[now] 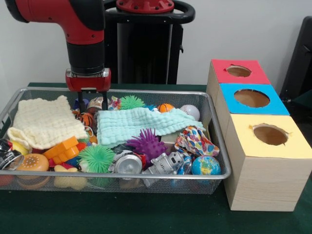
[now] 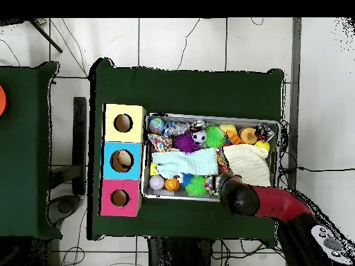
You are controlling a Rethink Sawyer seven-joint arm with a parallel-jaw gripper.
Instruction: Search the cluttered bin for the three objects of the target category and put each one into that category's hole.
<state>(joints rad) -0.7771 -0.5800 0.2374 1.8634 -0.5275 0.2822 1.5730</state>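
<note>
Green felt table — wire-mesh bin [image 1: 214, 117] holds spiky balls, waffle cloths; fingers [image 1: 92, 100] state unclear.

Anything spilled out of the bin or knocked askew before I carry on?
Nothing stands out. The toys and both cloths sit inside the bin, none on the table. The three boxes stand in a straight row beside it. The hand is low at the bin's far edge.
</note>
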